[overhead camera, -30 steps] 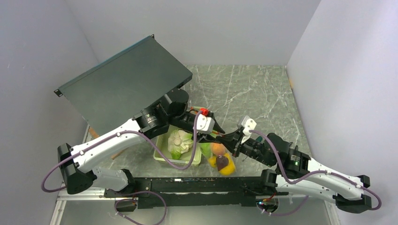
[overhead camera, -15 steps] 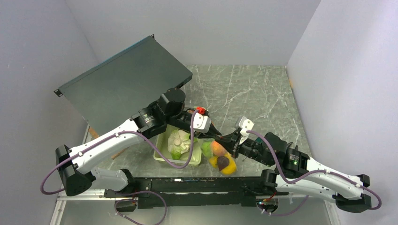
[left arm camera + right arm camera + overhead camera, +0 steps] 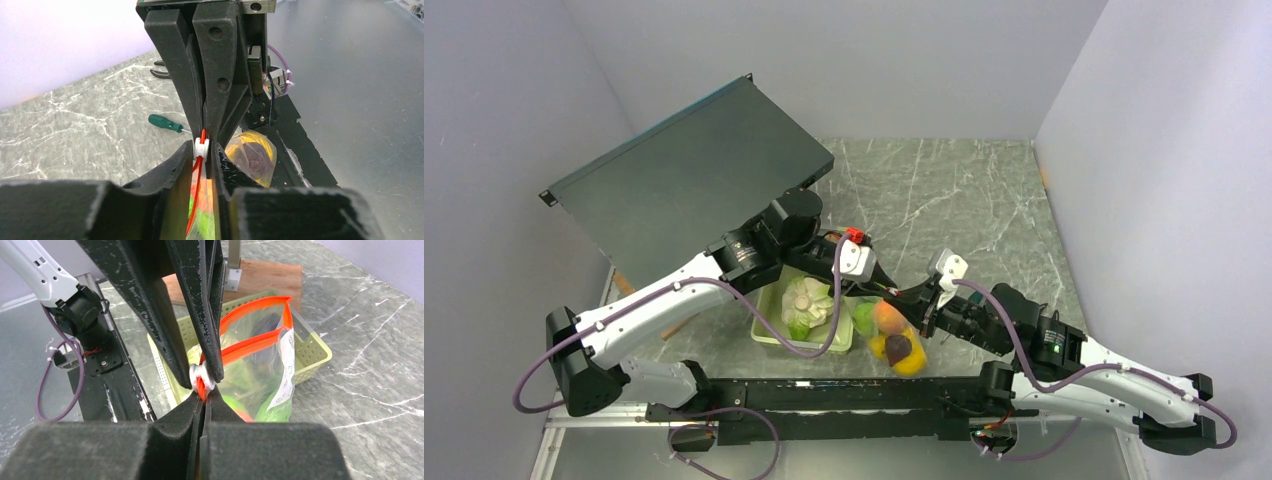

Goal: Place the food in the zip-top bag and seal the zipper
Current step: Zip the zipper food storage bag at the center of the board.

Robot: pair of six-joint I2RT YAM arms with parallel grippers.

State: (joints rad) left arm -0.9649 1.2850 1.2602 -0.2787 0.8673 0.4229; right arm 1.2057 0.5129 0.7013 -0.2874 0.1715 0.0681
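The clear zip-top bag (image 3: 892,338) hangs between my two grippers, with yellow, dark purple, orange and green toy food (image 3: 252,157) inside. My left gripper (image 3: 202,151) is closing on the white slider (image 3: 200,145) of the orange-red zipper. My right gripper (image 3: 204,397) is shut on the zipper strip's end, right beside the slider (image 3: 199,376). Past the slider the zipper (image 3: 252,346) gapes open in a loop. In the top view the left gripper (image 3: 881,287) and right gripper (image 3: 914,298) meet tip to tip above the bag.
A pale green tray (image 3: 769,322) holding a pale green toy vegetable (image 3: 807,303) lies under the left arm; it also shows in the right wrist view (image 3: 312,347). A green-handled screwdriver (image 3: 164,123) lies on the marble. A large dark panel (image 3: 694,180) leans at the back left. A wooden board (image 3: 262,277) lies behind the tray.
Both grippers and the bag have barely moved since a second ago. The left is closing, and the right keeps its hold on the zipper.
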